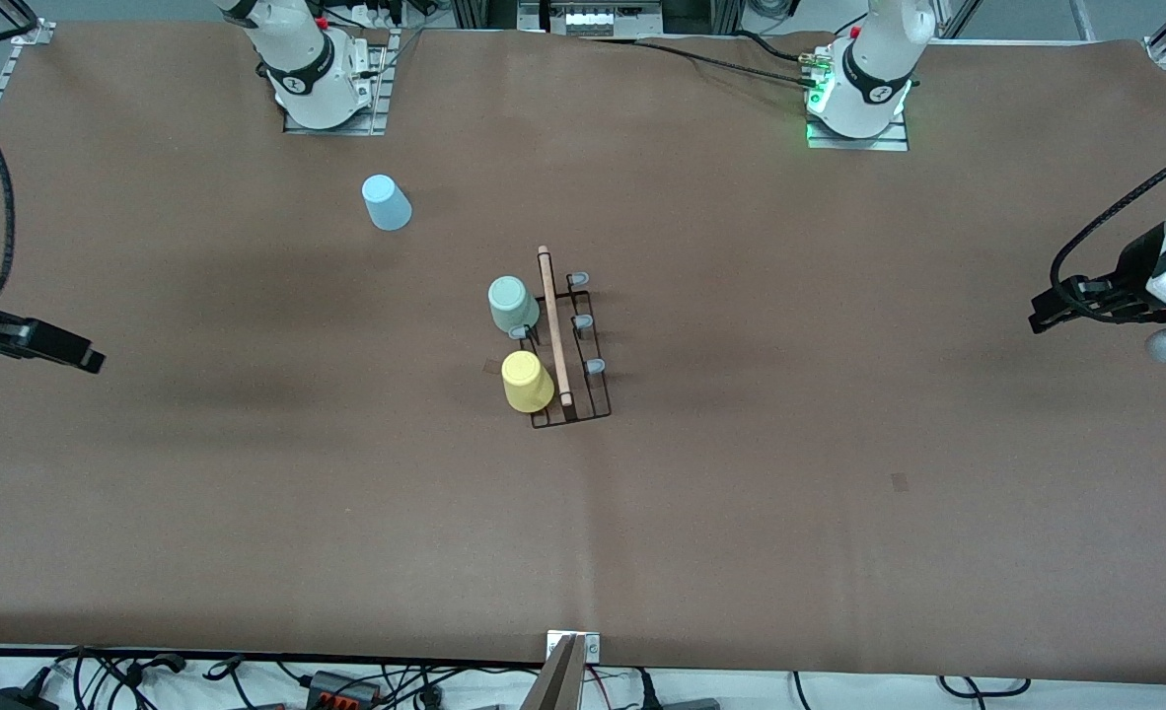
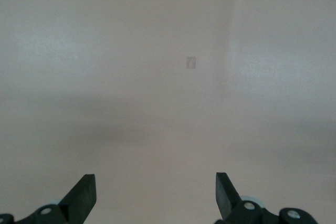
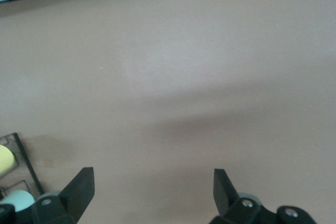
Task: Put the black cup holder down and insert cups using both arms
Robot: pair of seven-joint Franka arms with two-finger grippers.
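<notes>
The black cup holder (image 1: pixel 583 370) stands on the table's middle, its wooden rod handle (image 1: pixel 553 325) on top. The mint-green cup (image 1: pixel 510 303) and the yellow cup (image 1: pixel 526 381) sit upside down on its pegs on the side toward the right arm's end. The light blue cup (image 1: pixel 386 202) stands upside down on the table near the right arm's base. My right gripper (image 1: pixel 93 361) is open and empty over the table's right-arm end; its wrist view (image 3: pixel 153 190) shows the rack's corner (image 3: pixel 23 163). My left gripper (image 1: pixel 1039 320) is open and empty over the left-arm end, over bare table in its wrist view (image 2: pixel 156 192).
Three pale-tipped pegs (image 1: pixel 583 320) on the rack's side toward the left arm carry no cup. A small tape mark (image 1: pixel 900 482) lies on the brown table cover, also in the left wrist view (image 2: pixel 191 62). Cables (image 1: pixel 346 682) run along the edge nearest the camera.
</notes>
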